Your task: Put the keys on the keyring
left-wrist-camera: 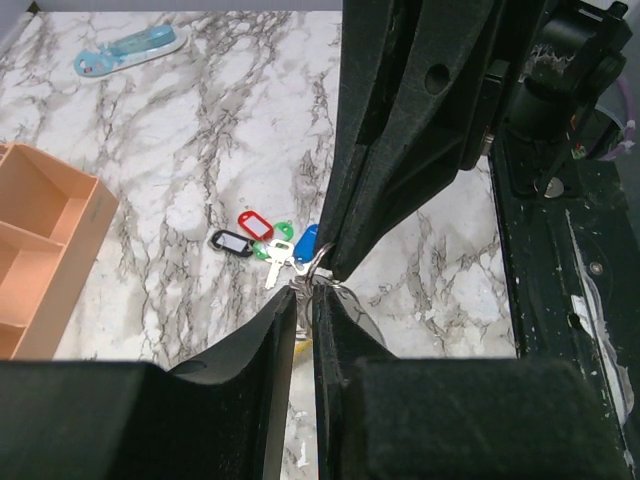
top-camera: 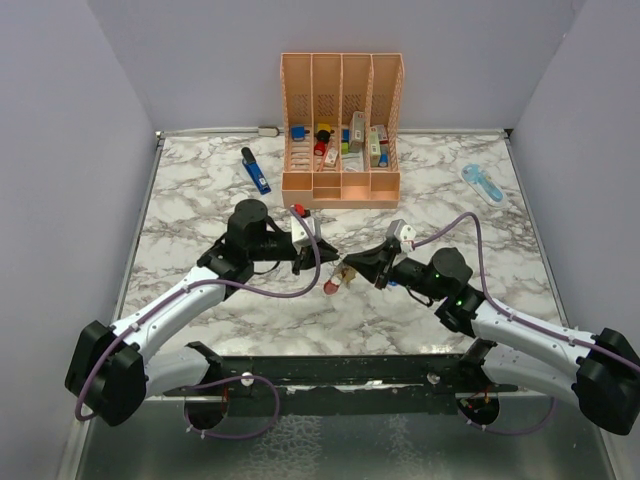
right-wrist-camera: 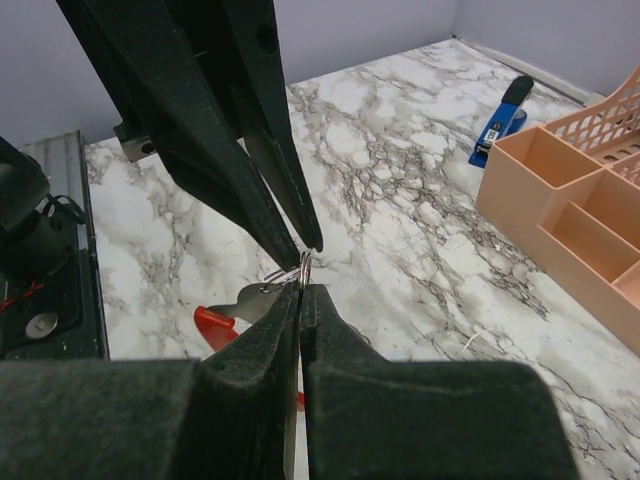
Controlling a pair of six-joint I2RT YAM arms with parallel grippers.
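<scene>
Met over veined marble table [top-camera: 200,200], boxed by lilac walls [top-camera: 180,60]. Pinched the keyring [right-wrist-camera: 304,268] tight with right gripper, left gripper [left-wrist-camera: 307,295] part open at it, keys [left-wrist-camera: 262,243] close by.

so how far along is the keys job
Partly done: one silver key with a red tag seems to hang from the thin silver metal ring. In hand: right fingers pinch that ring, shut; left fingers are part open at it. Remaining: the black-rimmed tag and blue tag still lie loose on the table.
</scene>
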